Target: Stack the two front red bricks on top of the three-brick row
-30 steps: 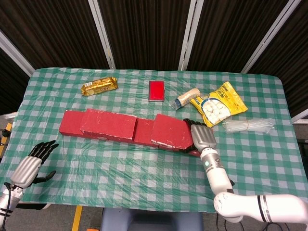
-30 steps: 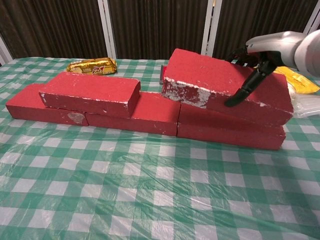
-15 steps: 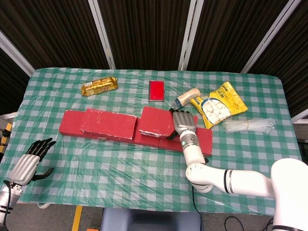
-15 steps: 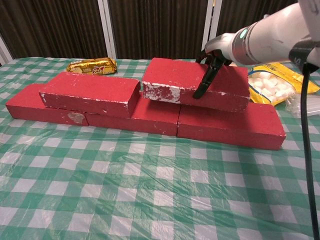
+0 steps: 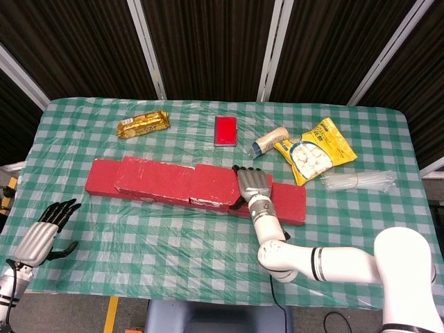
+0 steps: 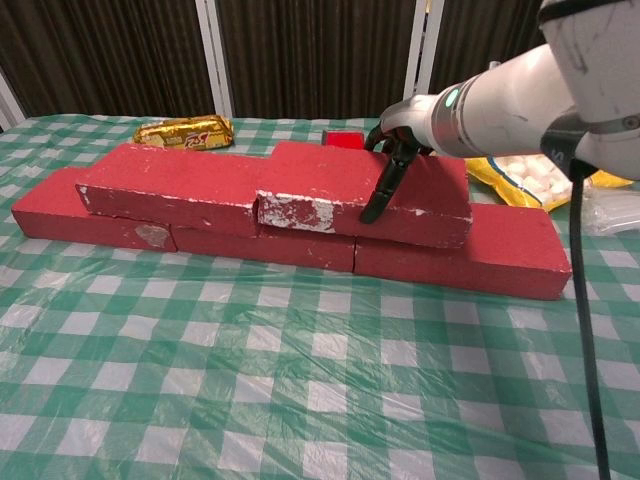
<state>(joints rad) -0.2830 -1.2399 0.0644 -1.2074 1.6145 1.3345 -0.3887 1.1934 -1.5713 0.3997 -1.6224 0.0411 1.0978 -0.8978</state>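
1. A row of three red rectangular bricks [image 6: 450, 255] lies end to end across the green-and-white checked tabletop [image 6: 300, 400].
2. Two more red bricks sit on top of that row: the left upper red brick [image 6: 170, 185] and the right upper red brick [image 6: 340, 190], their ends meeting near the middle.
3. The right hand [image 6: 395, 150] rests on the right upper brick, dark thumb down over its front face and fingers behind; it grips that brick.
4. In the head view the right hand [image 5: 253, 186] lies over the right end of the upper layer.
5. The left hand [image 5: 48, 232] hovers well apart from the bricks at the tabletop's near left edge, fingers spread and holding nothing.
6. Behind the bricks lie a gold foil snack packet [image 5: 143, 125], a small flat red box [image 5: 225, 130], a tan and blue bottle on its side [image 5: 269, 141], a yellow bag of white sweets [image 5: 316, 150] and a clear bundle of plastic ties [image 5: 357, 180].
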